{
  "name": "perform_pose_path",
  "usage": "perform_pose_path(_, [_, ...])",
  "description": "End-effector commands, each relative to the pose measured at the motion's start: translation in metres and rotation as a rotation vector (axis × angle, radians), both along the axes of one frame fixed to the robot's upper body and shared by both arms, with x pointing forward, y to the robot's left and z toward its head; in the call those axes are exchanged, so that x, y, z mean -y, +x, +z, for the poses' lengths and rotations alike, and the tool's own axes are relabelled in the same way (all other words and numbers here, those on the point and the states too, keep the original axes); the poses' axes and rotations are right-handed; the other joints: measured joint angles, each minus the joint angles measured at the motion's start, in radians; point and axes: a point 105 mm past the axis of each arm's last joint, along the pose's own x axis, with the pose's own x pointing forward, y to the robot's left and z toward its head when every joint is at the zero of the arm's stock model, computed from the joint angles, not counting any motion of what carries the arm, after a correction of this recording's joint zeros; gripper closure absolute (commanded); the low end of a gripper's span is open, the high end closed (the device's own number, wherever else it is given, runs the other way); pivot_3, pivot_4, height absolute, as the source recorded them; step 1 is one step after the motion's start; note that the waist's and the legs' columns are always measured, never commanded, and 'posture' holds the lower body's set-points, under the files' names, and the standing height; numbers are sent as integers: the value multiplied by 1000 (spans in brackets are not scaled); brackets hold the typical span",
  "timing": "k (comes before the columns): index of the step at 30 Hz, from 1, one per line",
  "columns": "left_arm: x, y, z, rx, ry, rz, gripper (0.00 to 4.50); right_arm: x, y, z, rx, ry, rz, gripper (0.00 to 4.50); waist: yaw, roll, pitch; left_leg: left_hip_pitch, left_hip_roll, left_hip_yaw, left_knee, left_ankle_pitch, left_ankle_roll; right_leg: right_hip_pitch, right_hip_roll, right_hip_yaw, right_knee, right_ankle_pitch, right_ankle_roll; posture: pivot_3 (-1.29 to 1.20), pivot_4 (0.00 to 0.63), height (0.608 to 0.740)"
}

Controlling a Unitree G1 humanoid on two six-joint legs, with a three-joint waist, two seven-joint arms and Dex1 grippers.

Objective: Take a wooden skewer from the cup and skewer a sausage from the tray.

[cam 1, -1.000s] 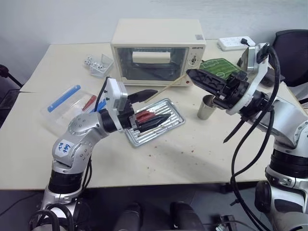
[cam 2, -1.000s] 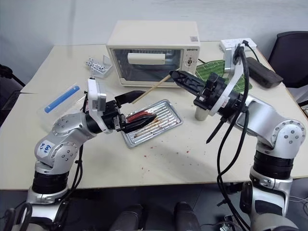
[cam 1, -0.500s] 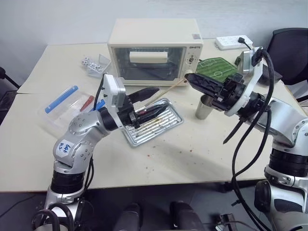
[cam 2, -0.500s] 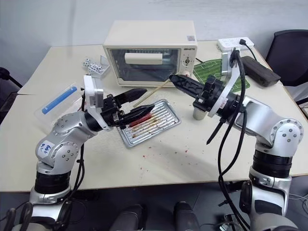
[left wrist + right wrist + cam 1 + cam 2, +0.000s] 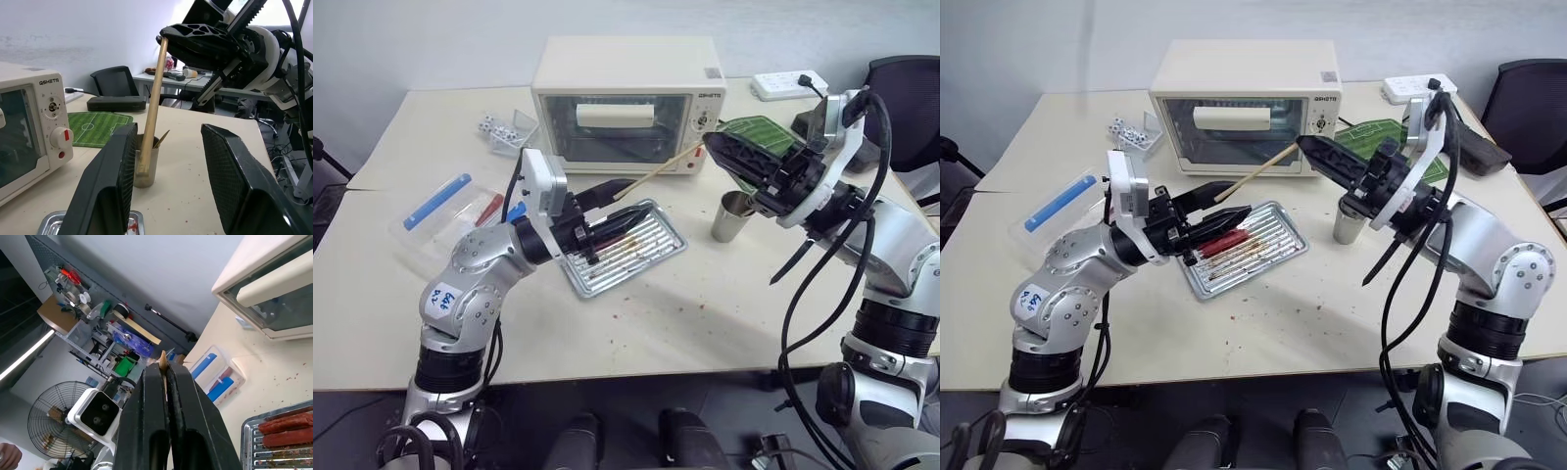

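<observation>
My right gripper is shut on the wooden skewer, held in the air in front of the oven. The stick slants down toward my left gripper, ending by its upper finger. The left gripper hovers over the near-left part of the tray; in the left wrist view its fingers stand apart with the lower end of the skewer between them. Two dark-red sausages lie side by side in the tray. The metal cup stands to the right of the tray, with another skewer in it.
A cream toaster oven stands behind the tray. A clear packet with blue strips lies at the left, with a small clear box behind it. A green football mat and a power strip are at the back right.
My left gripper's fingers have drawn closer together over the tray. The right gripper still holds the skewer in about the same place. The camera has shifted a little.
</observation>
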Motion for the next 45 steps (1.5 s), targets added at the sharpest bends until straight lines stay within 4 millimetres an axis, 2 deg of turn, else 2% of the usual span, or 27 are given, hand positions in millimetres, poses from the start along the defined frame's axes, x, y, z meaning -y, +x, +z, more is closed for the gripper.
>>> perform_pose_path(1, [-4, -6, 19, 68, -34, -8, 2335, 2, -10, 8, 51, 14, 32, 4500, 0, 0, 0, -1, 0, 0, 0, 0, 0, -1, 0, 0, 1, 0, 0, 0, 150, 740])
perform_pose_path(3, [-4, -7, 20, 68, -41, -9, 2335, 2, -10, 8, 53, 14, 35, 4500, 0, 0, 0, -2, 0, 0, 0, 0, 0, -2, 0, 0, 1, 0, 0, 0, 150, 740])
perform_pose_path(4, [-4, -7, 20, 69, -45, -12, 2511, 2, -10, 8, 54, 16, 36, 4500, 0, 0, 0, -2, 0, 0, 0, 0, 0, -2, 0, 0, 0, 0, 0, 0, 150, 740])
perform_pose_path(6, [-2, -8, 20, 66, -47, -18, 2899, 1, -10, 9, 55, 19, 35, 4500, 1, 0, 0, -4, 0, 0, 0, 0, 0, -3, 0, 0, 0, 0, 0, 0, 150, 740])
perform_pose_path(9, [0, -8, 18, 57, -39, -23, 3771, 1, -9, 10, 55, 29, 30, 4500, 1, 0, 0, -6, 0, 0, 1, 0, 0, -4, 0, 0, 0, 0, 0, 0, 150, 740])
perform_pose_path(22, [0, -3, 17, 49, -37, -6, 3771, 0, -10, 18, 77, 57, 38, 4500, 1, 0, 0, -7, 0, 0, 1, 1, -1, -4, 0, -1, 0, 0, 1, 0, 150, 740])
perform_pose_path(26, [0, -1, 25, 62, -64, 1, 3771, 1, -10, 14, 68, 57, 39, 4500, 1, 0, 0, -7, 0, 0, 2, 1, -1, -4, 0, -1, 0, 0, 1, 0, 150, 740])
perform_pose_path(29, [-1, -1, 27, 63, -66, 1, 4233, 1, -10, 12, 60, 52, 37, 4500, 1, 0, 0, -7, 0, 0, 2, 1, -1, -4, 0, -1, 0, 0, 1, 0, 150, 740])
perform_pose_path(44, [-3, 1, 26, 56, -69, 18, 4375, 3, -10, 14, 68, 62, 41, 4500, 1, 0, 0, -7, 0, 0, 2, 1, -1, -4, 0, -1, 1, 0, 1, 0, 150, 740])
perform_pose_path(45, [-4, 2, 26, 56, -64, 22, 4500, 3, -10, 14, 69, 66, 41, 4025, 1, 0, 0, -7, 0, 0, 2, 1, -1, -4, 0, -1, 1, 0, 1, 0, 150, 740])
